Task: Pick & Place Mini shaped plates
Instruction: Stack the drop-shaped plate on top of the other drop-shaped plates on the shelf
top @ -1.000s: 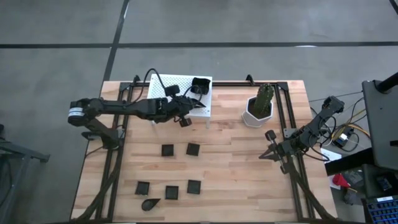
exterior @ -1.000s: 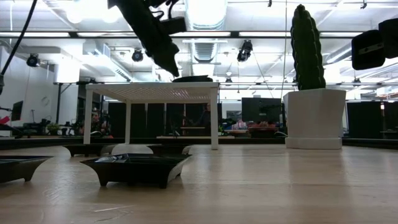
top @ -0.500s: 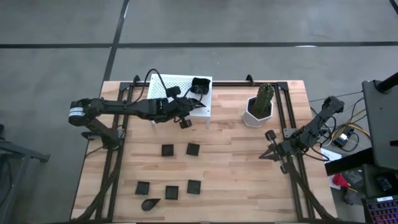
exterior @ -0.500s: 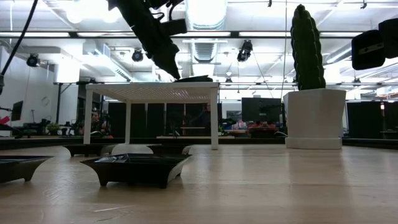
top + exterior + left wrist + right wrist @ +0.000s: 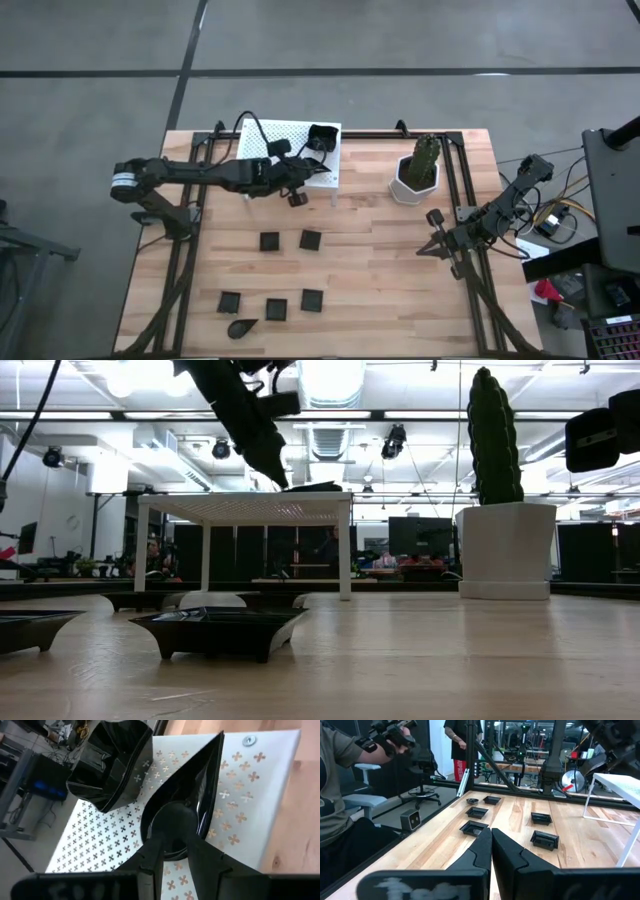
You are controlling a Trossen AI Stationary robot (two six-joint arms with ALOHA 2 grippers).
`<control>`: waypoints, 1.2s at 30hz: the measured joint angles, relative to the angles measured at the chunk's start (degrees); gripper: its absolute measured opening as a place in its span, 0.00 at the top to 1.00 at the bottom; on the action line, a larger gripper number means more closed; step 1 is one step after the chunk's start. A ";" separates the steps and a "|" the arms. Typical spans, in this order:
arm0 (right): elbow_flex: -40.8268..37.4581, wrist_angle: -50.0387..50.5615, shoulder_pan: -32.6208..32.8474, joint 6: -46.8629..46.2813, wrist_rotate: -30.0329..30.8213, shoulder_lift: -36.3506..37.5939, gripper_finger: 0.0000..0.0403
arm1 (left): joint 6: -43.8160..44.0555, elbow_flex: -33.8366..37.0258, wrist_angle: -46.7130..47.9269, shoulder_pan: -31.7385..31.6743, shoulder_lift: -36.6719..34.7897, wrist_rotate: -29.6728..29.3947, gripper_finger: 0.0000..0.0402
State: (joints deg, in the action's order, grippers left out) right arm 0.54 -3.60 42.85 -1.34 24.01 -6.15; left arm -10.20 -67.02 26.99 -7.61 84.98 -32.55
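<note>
Glossy black teardrop-shaped mini plate (image 5: 182,800), lying on the white perforated rack (image 5: 250,790) under my left gripper's parted fingers, beside the black raised-rim square dish (image 5: 112,762); right gripper (image 5: 491,845) pressed together, idle.

Over the last second the left arm has stayed nearly still, dipping slightly. In the high view the left gripper (image 5: 305,170), which a second ago reached over the near right part of the white perforated rack (image 5: 272,135), now sits in practically the same place above it. In the low view its tip has come down from just above the rack top to meet the teardrop plate (image 5: 310,487) lying there. That plate's dark edge, thin and barely raised before, now shows a touch higher above the rack surface.
</note>
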 joint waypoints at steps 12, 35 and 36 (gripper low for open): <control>0.00 -0.01 -0.01 -0.10 0.00 -0.02 0.98 | 7.70 -1.97 10.10 4.70 -6.38 1.31 0.79; 0.00 0.00 -0.02 -0.06 0.00 0.00 0.98 | 52.44 3.50 25.96 37.77 -8.29 17.04 0.79; 0.00 0.00 -0.02 0.00 0.00 0.00 0.98 | 54.73 3.54 25.71 39.56 -8.29 17.04 0.79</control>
State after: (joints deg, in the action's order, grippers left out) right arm 0.54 -3.60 42.83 -1.34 24.01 -6.15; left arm 44.53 -63.48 52.70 31.95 76.69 -15.51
